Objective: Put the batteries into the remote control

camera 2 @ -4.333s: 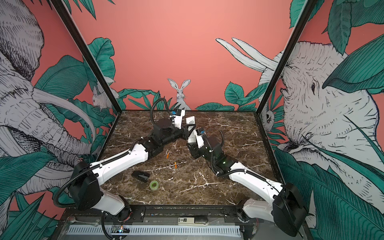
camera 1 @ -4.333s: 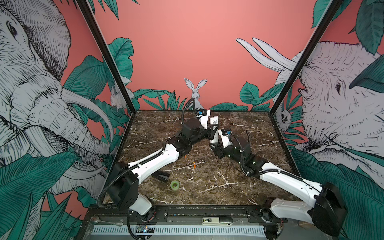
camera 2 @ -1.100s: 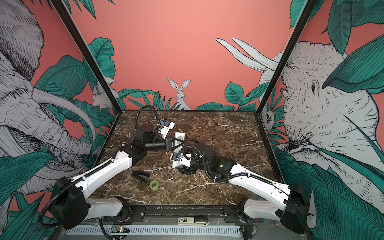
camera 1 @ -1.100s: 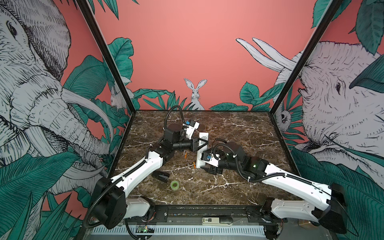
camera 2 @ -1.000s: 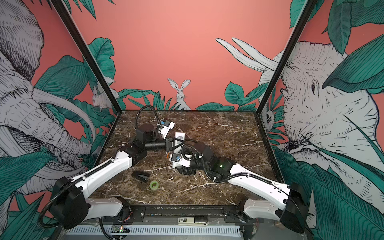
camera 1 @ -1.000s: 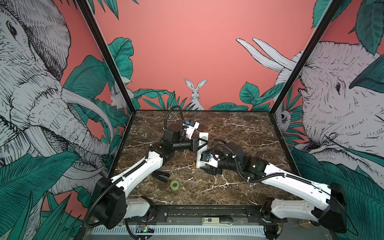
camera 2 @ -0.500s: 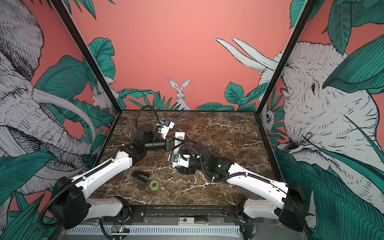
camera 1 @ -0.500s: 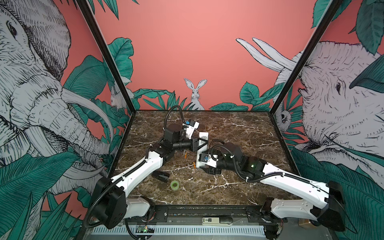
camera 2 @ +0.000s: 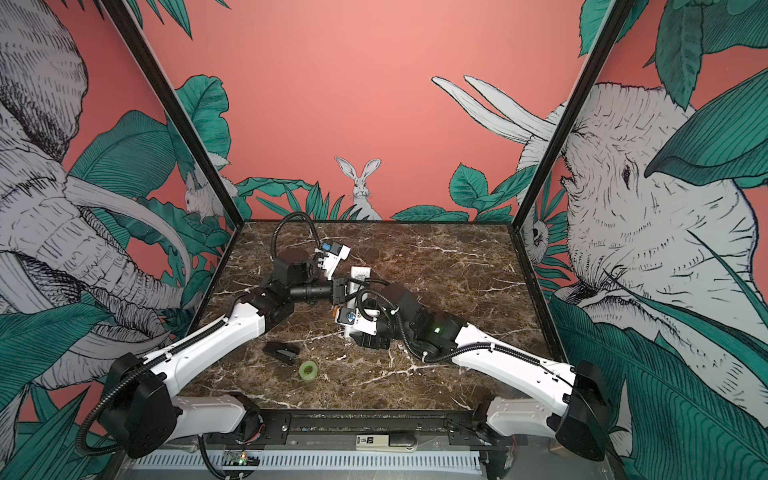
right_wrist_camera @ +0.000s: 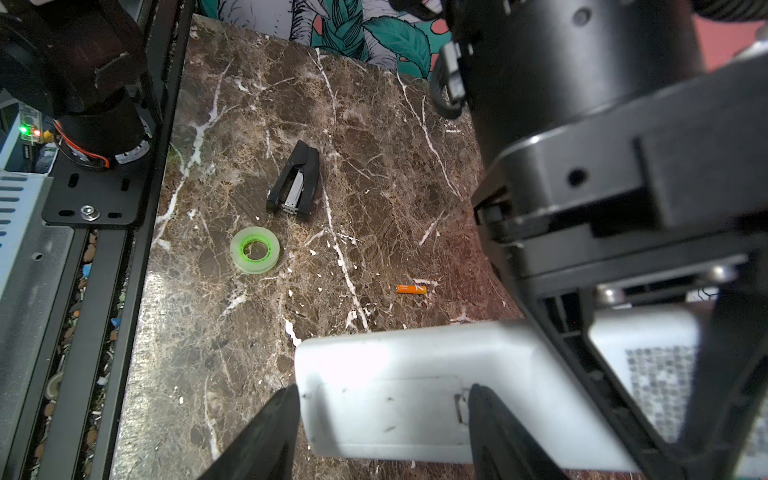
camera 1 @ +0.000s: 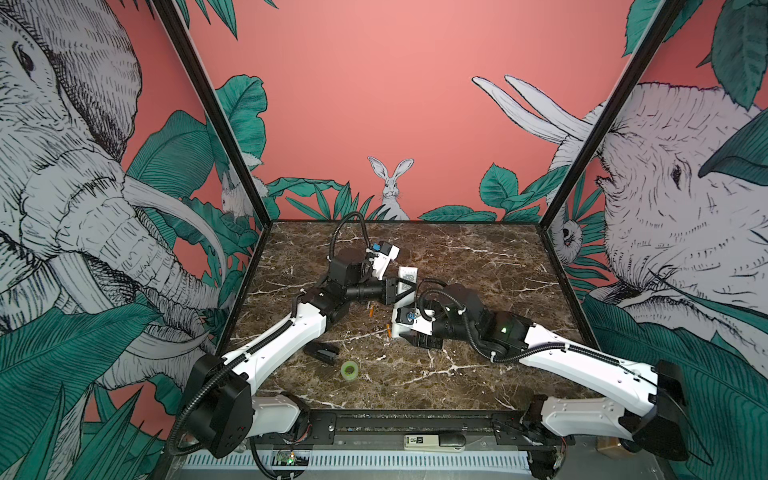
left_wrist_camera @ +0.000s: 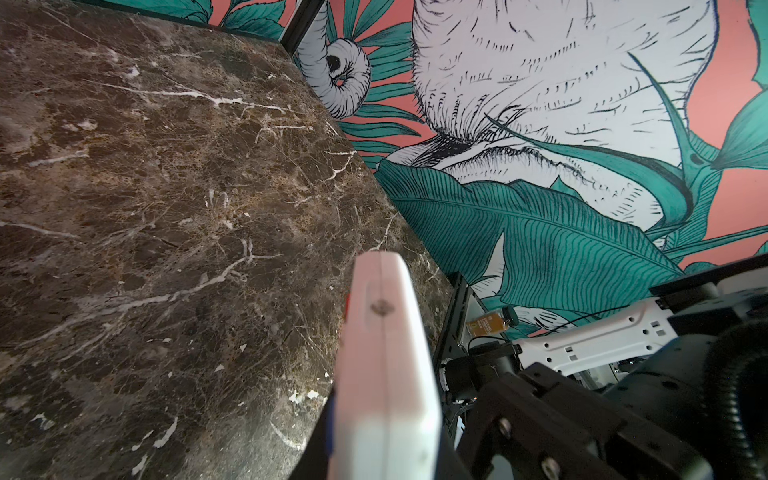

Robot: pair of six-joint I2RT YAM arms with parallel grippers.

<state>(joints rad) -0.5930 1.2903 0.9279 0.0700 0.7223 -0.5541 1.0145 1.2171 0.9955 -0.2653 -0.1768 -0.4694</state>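
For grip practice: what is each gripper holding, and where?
The left gripper clamps the remote control near one end, beyond its battery cover. The right gripper holds nothing; its fingers straddle that cover.

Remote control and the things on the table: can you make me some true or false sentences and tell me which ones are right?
1. The long white plastic remote control is held in the left fingers. True.
2. The small orange battery sits inside the remote. False: it lies on the brown marble table.
3. The green tape roll stands on its edge. False: it lies flat.
4. The black stapler lies near the tape roll without touching it. True.
5. The right fingers are squeezed shut. False: they are spread open at the remote's back.
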